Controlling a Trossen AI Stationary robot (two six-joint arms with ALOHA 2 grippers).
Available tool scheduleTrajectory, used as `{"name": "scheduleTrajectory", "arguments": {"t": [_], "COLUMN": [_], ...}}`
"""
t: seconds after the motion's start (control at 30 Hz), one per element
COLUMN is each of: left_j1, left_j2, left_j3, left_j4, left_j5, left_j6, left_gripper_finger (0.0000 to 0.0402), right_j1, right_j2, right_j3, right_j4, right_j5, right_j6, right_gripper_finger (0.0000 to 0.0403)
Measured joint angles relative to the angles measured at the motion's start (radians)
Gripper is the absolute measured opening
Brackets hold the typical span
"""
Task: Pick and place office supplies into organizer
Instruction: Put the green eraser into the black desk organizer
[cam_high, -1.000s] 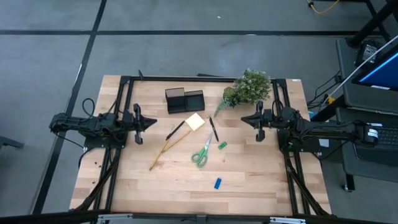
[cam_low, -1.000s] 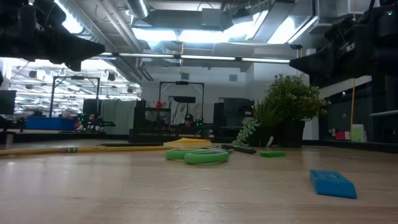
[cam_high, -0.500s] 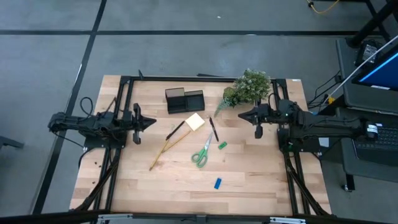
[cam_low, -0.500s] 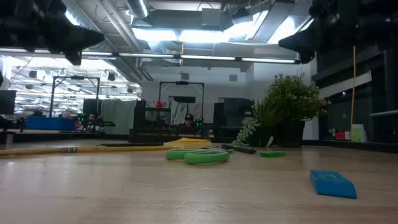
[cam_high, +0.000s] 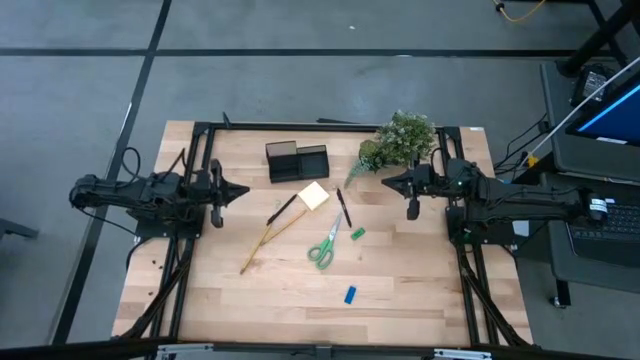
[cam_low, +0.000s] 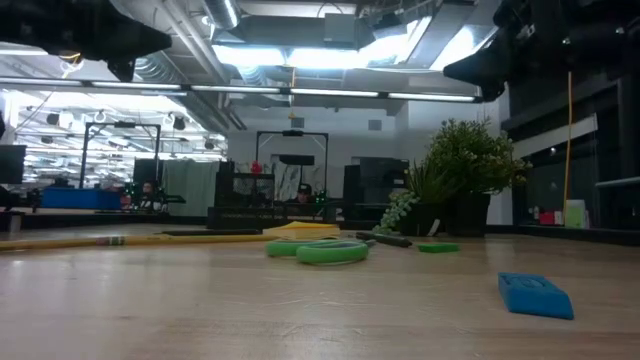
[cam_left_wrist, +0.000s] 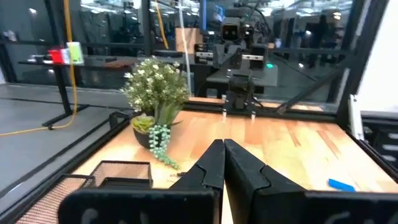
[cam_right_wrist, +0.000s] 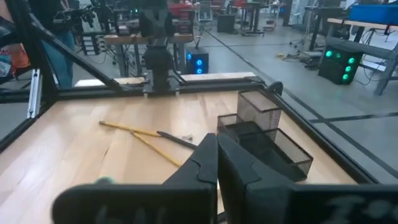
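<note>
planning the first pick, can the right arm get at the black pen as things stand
Probably yes. The right claw hangs shut above the table's right side, and the black pen lies flat between it and the sticky-note pad, with bare wood between. The plant sits behind that path.

- We see the right gripper (cam_high: 388, 183), closed and raised above the table (cam_high: 400, 290), now reaching farther toward the middle, beside the plant (cam_high: 402, 138).
- We see the left gripper (cam_high: 243, 190), also closed, now pointing inward, its arm raised slightly.
</note>
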Motion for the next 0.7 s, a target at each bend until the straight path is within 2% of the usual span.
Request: {"name": "scheduleTrajectory", "arguments": {"t": [0.13,0.3,0.53,0.7], "left_j1": [0.000,0.000,0.000,0.000], "left_j2": [0.017,0.069,0.209,0.305], "left_j3": [0.000,0.000,0.006,0.109], "left_j4": [-0.028,-0.024,0.025,-0.011], "left_j5": [0.083,0.085,0.085,0.086], "left_j6": [-0.029,-0.063,-0.066,-0.063], "left_gripper_finger": [0.0007,0.0004,0.0002,0.0002], "right_j1": [0.025,0.065,0.113,0.126], "right_j2": [0.000,0.000,0.000,0.005], "right_j3": [0.000,0.000,0.000,0.068], "right_j4": [-0.008,-0.006,-0.019,-0.075], "right_j5": [-0.051,-0.051,-0.051,-0.051], "right_j6": [-0.039,-0.038,-0.014,-0.013], "right_gripper_finger": [0.0003,0.0003,0.0003,0.0003]}}
